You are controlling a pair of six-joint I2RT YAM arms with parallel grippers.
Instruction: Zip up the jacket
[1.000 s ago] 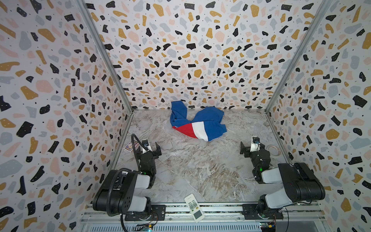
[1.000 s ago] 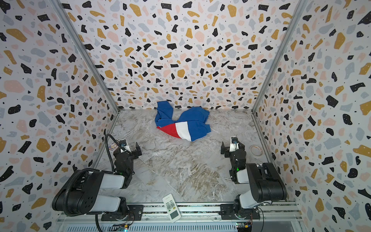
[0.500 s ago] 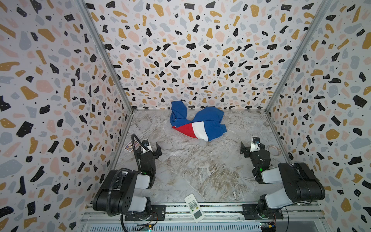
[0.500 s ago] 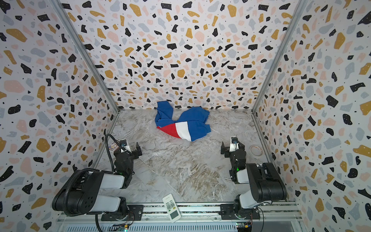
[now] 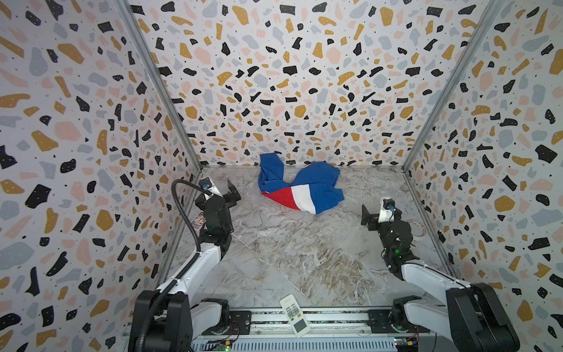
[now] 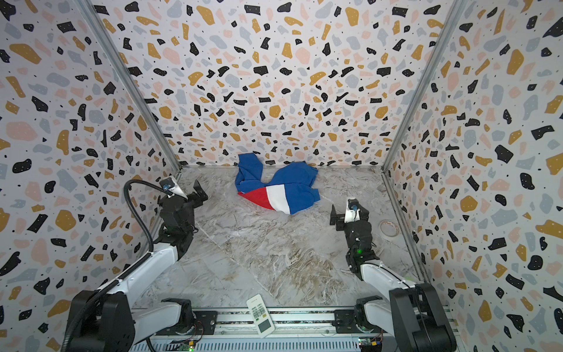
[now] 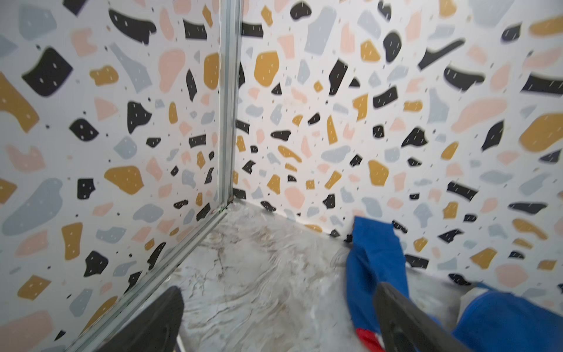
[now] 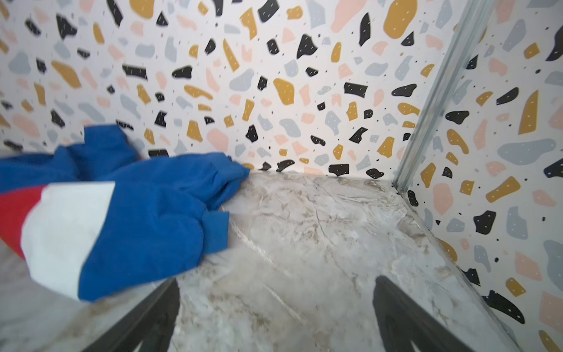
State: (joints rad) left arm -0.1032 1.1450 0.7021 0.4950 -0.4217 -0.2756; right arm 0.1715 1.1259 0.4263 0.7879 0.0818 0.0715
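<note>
- Terrazzo-patterned walls close in a marble-look tabletop [image 5: 289, 259], seen whole in both top views.
- The jacket [image 5: 300, 187] lies crumpled in the upper middle of the frame, at the far edge of the tabletop. One blue part leans up against the back wall, and a red and white band shows on the near side.
- No zipper, front opening or lettering can be made out in any view, so how far it is zipped cannot be told.
- The left claw [image 5: 221, 195] stands to the left of the jacket, near it but apart, with its jaws wide and empty. In its wrist view, blue cloth shows past one finger [image 7: 402, 320], with no contact evident.
- The right claw [image 5: 382, 218] stands at the right middle of the frame, also apart from the jacket, with its jaws wide and nothing between them.
- The task looks barely begun, since nothing is gripped and the garment is bunched.
- What is likely left is to spread the jacket, find the front, steady the hem and draw the slider up.
- A remote control [image 5: 294, 315] at the bottom edge and a tape roll [image 5: 416, 227] at the right lie well away from the jacket.
</note>
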